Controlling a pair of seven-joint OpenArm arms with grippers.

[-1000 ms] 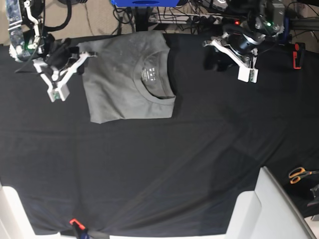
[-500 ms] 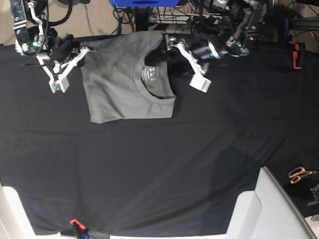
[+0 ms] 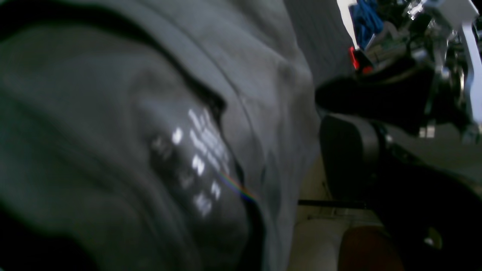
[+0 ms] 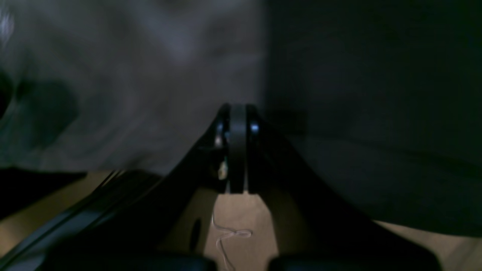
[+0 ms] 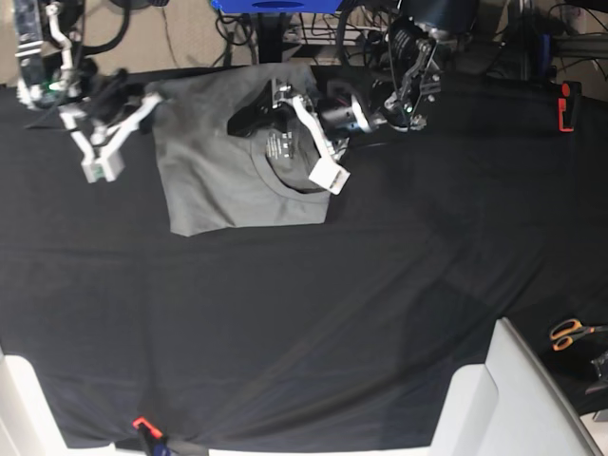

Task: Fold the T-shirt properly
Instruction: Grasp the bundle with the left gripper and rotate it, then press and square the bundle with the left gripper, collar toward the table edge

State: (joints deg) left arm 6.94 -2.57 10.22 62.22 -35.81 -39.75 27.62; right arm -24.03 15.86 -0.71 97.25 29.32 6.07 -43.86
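Grey cotton T-shirt (image 5: 228, 171) lies folded on the black cloth (image 5: 313, 313), upper left of centre in the base view. That view shows both arms: left gripper (image 5: 271, 119) over the collar, fingers spread wide apart; right gripper (image 5: 119, 104) at the shirt's left edge. Left wrist view gives the neck label (image 3: 199, 162), white print smeared by blur. Right wrist view shows the fingers (image 4: 237, 146) pressed together, nothing between them, grey fabric beyond; whether they touch it, cannot tell. Orange-handled scissors (image 5: 570, 332) at the right edge, partly cut off. A second ago the left gripper stood well right of the shirt; now it is over the neckline.
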